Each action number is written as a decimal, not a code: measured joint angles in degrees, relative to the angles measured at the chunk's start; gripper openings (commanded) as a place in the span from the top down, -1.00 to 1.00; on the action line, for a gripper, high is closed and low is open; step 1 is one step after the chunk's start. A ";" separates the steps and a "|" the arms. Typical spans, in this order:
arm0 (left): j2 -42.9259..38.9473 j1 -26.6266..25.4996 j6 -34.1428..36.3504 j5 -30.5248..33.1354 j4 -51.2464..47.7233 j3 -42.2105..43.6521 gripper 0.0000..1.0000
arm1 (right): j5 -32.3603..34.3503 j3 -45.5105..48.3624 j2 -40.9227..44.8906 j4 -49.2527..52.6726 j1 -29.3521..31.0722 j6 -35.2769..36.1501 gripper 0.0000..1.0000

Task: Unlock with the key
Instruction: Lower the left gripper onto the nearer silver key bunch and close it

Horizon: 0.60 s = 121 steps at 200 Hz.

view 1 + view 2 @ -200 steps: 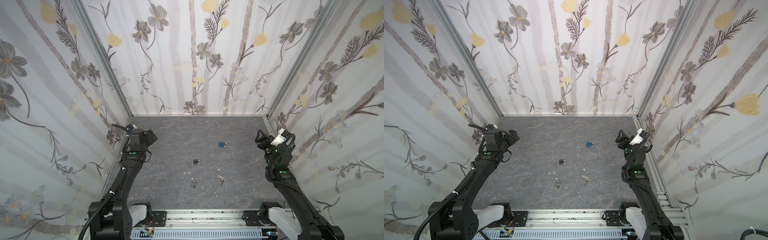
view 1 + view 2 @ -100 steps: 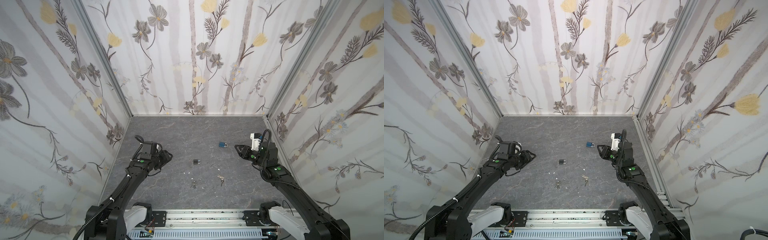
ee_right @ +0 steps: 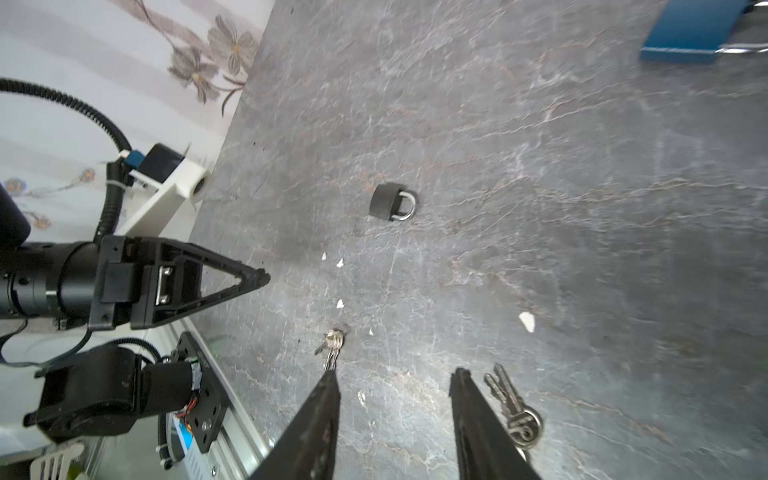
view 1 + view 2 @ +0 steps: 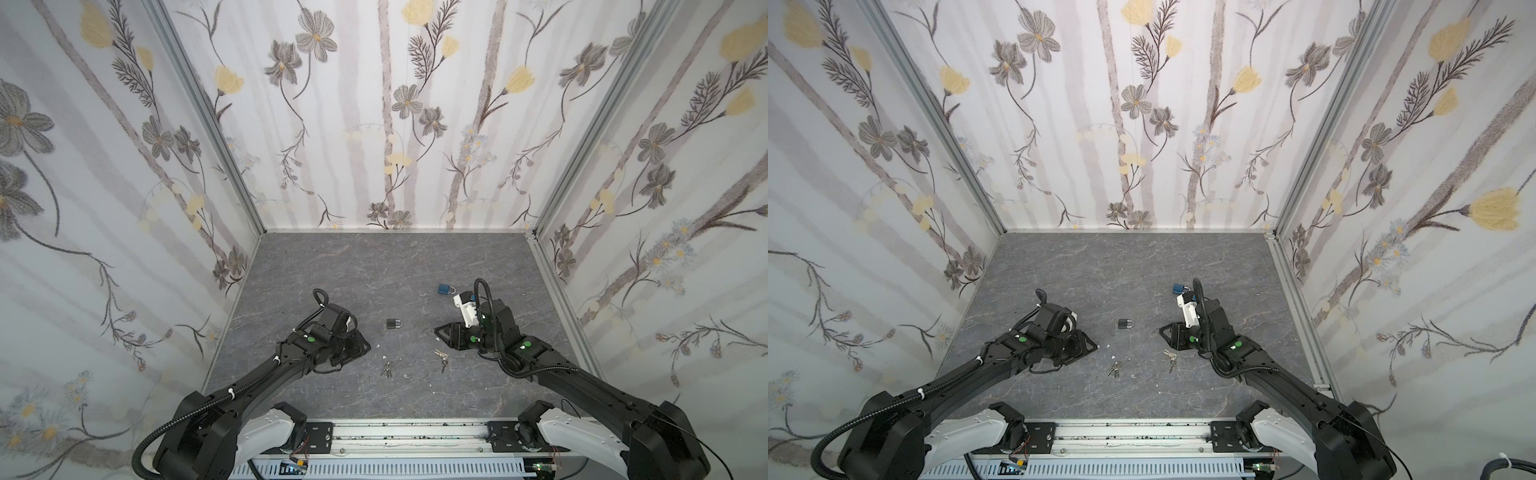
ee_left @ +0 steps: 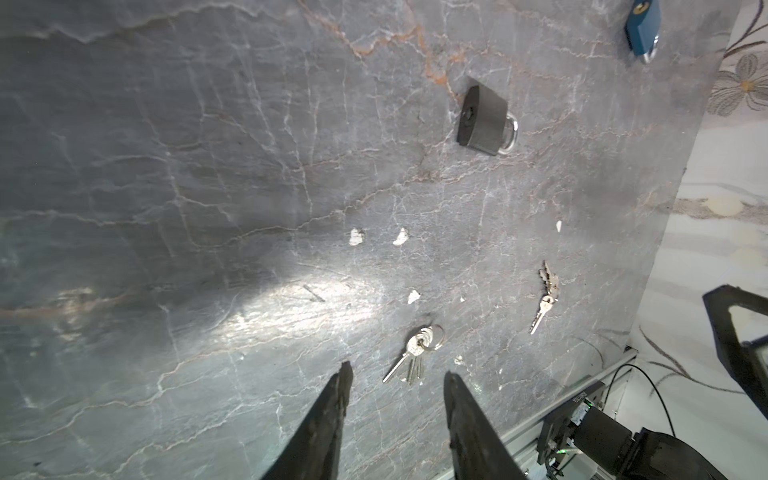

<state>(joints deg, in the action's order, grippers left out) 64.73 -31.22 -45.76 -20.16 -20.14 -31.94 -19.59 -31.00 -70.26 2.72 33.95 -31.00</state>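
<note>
On the grey marbled tabletop (image 4: 374, 266), listed left to right.

1. Left gripper (image 5: 397, 371): black jaws stood moderately parted with nothing between them, poised low just short of item two.
2. Bunch of small silver keys on a split ring (image 5: 417, 345): lay flat. Judged thin, light, stiff and slick, so awkward to lift off the surface. Best pinched at the bow end, leaving a blade free.
3. Small black padlock with steel shackle (image 4: 392, 323): lay flat, shackle apparently closed. Judged compact and dense, best gripped across the body.
4. Second silver key bunch (image 3: 511, 401): lay just beside the right gripper (image 3: 395, 371), whose jaws stood similarly parted and empty.
5. Blue padlock (image 4: 444, 288): lay farthest back.

Which bunch fitted which lock could not be told.
</note>
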 measured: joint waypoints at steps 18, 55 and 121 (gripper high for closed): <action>1.11 -2.51 -0.63 0.24 0.72 -0.04 0.17 | 1.22 -0.42 -2.21 0.04 1.07 0.00 0.10; 6.80 -7.30 -0.74 1.46 1.92 -2.62 0.18 | 1.95 -0.59 -3.98 -0.22 2.54 0.11 0.10; 18.93 -12.70 2.93 3.85 1.31 -10.84 0.25 | 2.60 1.44 -4.83 -0.90 2.78 0.00 0.10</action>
<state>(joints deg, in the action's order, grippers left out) 83.66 -43.92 -42.83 -16.32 -18.83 -42.78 -16.99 -29.56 -75.09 1.83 36.73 -31.00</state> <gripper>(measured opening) 0.387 0.452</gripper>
